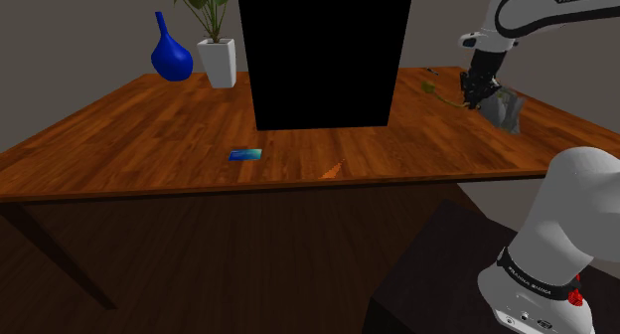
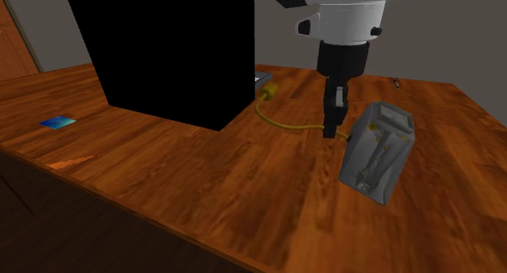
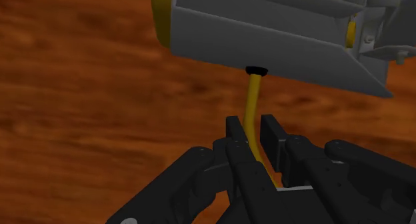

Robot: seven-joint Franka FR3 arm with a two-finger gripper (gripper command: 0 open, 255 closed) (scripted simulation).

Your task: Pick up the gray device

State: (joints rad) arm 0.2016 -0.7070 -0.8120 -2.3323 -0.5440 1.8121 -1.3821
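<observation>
Status: approach complete and lift not started, by my reading. The gray device (image 2: pixel 378 149) sits on the worktop (image 2: pixel 203 182) toward the second exterior view's right, and its lower edge appears to meet the wood. 1 yellow cord (image 2: pixel 284 125) leaves the casing and trails across the worktop toward the black area (image 2: pixel 162 44).

Pincer (image 2: pixel 331 132) position: pointing down, just beside the device, on the side where the cord exits. In the wrist view the pincer is set to a narrow gap, and the cord runs through that gap up to its socket in the casing. I cannot tell whether it clamps the cord or merely straddles it. It has no hold on the casing itself.

Remaining steps, as I judge them:
1. Confirm a firm hold on the device.
2. Raise it clear of the worktop.

Caution: a hold on the cord alone may let the casing swing or slip.
</observation>
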